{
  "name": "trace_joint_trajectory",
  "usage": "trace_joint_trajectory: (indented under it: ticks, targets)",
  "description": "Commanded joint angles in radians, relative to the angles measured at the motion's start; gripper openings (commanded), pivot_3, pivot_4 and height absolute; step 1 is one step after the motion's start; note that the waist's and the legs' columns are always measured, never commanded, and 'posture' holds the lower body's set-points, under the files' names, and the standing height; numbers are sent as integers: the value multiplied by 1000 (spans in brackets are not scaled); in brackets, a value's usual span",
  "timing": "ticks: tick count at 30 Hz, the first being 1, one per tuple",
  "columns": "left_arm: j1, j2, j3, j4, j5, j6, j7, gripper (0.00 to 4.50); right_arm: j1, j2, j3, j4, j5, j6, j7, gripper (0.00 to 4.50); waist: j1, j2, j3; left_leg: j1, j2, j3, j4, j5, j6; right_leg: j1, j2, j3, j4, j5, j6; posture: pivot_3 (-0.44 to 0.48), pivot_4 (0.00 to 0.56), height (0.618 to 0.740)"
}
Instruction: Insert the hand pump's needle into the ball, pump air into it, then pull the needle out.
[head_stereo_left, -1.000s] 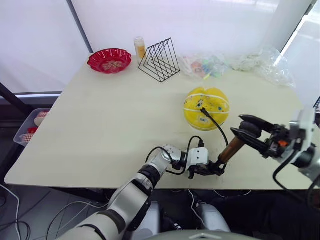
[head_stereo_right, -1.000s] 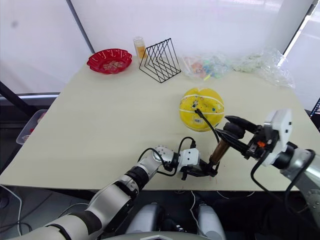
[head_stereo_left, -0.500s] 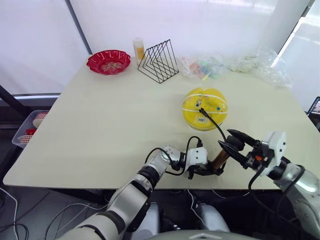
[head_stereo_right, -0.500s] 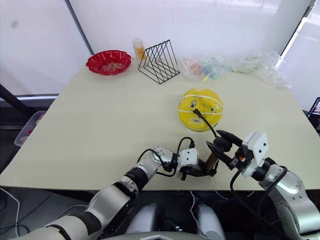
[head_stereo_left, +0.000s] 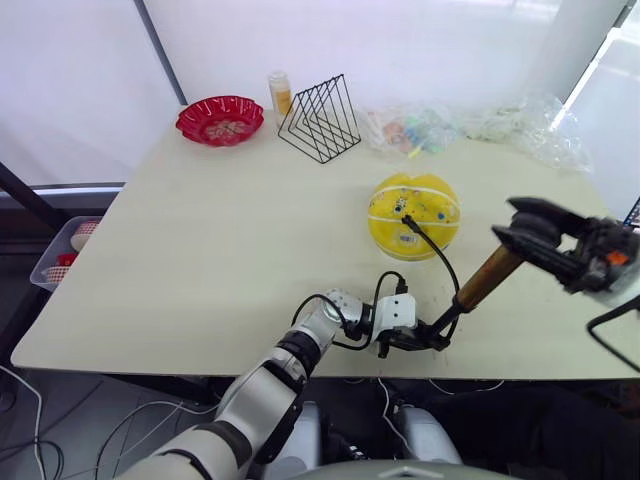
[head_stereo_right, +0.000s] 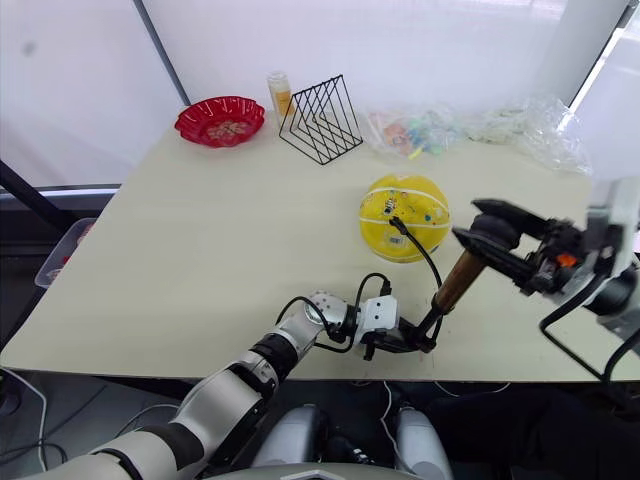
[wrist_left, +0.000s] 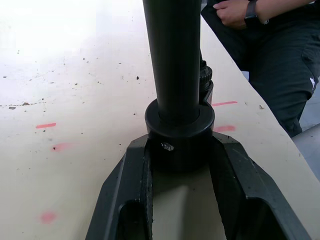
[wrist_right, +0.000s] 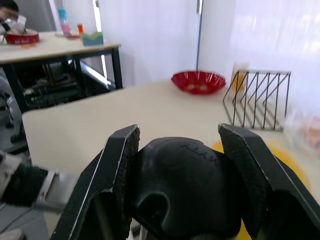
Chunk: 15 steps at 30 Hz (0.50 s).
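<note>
Pumping step in hand. Needle (head_stereo_left: 404, 219) sits in yellow ball (head_stereo_left: 414, 216), centre-right of tabletop (head_stereo_left: 200, 230). Left claw (head_stereo_right: 408, 341) clamps hand pump (head_stereo_left: 487, 279) base at lower centre; right claw (head_stereo_right: 493, 238) grips T-handle (wrist_right: 184, 186), rod drawn out. Next: push handle down, base kept steady.

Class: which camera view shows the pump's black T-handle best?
The right wrist view: the T-handle sits large between the right gripper fingers. Both eye views show it small and far, atop the gold cylinder. The left wrist view shows the pump's base instead.
</note>
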Motion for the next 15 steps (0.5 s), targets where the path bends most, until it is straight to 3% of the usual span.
trace_joint_trajectory:
  ticks: [1, 7, 15]
  targets:
    - [28, 46, -22, 73, 56, 36, 14, 1097, -32, -48, -105, -1, 72, 32, -29, 2046, -1, 0, 0, 0, 0, 1, 0, 0, 0, 0, 0, 1, 0, 0, 0, 0, 150, 740]
    - [27, 44, -24, 75, 58, 33, 15, 1097, -6, -43, -76, -10, 45, 61, -19, 2046, 0, 0, 1, -1, 0, 1, 0, 0, 0, -1, 0, 1, 0, 0, 0, 0, 150, 740]
    - [29, 41, -23, 73, 56, 34, 20, 1097, 193, 153, 232, 21, -357, -129, 57, 2045, -2, -6, -6, 1, 2, 0, 0, 0, 0, -1, 3, 0, 0, 0, 0, 0, 150, 740]
